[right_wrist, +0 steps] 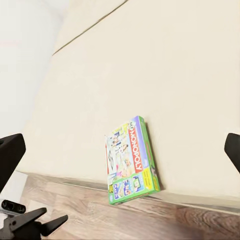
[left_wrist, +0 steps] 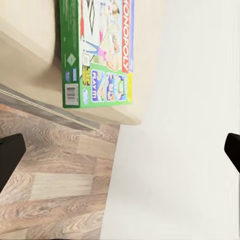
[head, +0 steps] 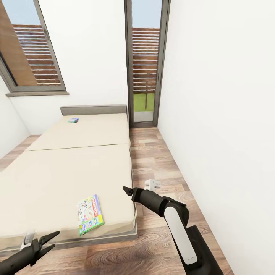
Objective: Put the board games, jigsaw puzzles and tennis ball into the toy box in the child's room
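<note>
A white-and-green Monopoly board game (head: 90, 214) lies flat on the beige bed (head: 57, 179), near its front right corner. A smaller blue board game (head: 73, 120) rests far back by the grey headboard. My left gripper (head: 48, 241) hovers open in front of the bed's foot edge, left of the Monopoly box (left_wrist: 97, 52). My right gripper (head: 127, 191) is open too, level with the bed's right edge, its camera looking across at the Monopoly box (right_wrist: 131, 161). Both hold nothing.
A strip of wooden floor (head: 160, 160) runs between the bed and the white wall (head: 221, 126) on the right, up to a tall glass door (head: 145, 65). The small white object (head: 152, 184) seen against that floor is my right gripper's camera. A window (head: 30, 49) is at the back left.
</note>
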Robot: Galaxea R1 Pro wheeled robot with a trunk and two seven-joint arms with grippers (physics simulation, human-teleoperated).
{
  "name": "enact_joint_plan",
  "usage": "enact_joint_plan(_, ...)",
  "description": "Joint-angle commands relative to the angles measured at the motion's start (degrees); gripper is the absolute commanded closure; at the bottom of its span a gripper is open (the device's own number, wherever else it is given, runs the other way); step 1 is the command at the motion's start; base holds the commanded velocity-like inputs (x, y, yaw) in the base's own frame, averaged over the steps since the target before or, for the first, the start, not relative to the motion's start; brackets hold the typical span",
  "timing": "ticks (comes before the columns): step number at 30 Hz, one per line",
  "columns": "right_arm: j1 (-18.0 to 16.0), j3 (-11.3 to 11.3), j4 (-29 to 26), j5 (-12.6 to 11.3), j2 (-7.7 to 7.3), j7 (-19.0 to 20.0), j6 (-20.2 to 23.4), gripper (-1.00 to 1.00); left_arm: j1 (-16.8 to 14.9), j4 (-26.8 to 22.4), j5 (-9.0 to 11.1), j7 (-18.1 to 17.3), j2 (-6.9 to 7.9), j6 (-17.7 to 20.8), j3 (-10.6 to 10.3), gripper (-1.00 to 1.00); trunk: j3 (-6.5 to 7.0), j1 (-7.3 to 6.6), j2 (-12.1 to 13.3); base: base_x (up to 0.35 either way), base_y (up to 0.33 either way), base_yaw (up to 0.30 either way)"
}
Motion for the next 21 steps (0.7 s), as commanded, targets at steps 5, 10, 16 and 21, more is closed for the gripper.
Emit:
enact_joint_plan(5,0.0,0.0,-0.1,-0.6,0.01,-0.5,0.2,-1.00,-1.8,1.6,0.1,-0.1,0.01,0.9,1.1,-1.00,-0.05,0.00,0.0,0.000,0.000,0.000)
enact_joint_plan(10,0.0,-0.1,-0.1,-0.6,0.01,-0.5,0.2,-1.00,-2.2,2.3,0.2,-0.5,-0.08,0.8,1.6,-1.00,-0.05,0.00,0.0,0.000,0.000,0.000)
enact_joint_plan(16,0.0,0.0,0.0,-0.6,0.01,-0.6,0.2,-1.00,-2.3,2.6,0.4,-2.8,0.06,0.9,4.0,-1.00,-0.05,0.00,0.0,0.000,0.000,0.000)
enact_joint_plan(21,0.0,-0.1,0.0,-0.5,0.01,-0.6,0.2,-1.00,-2.3,2.5,0.4,-3.4,0.05,0.9,5.1,-1.00,-0.05,0.00,0.0,0.000,0.000,0.000)
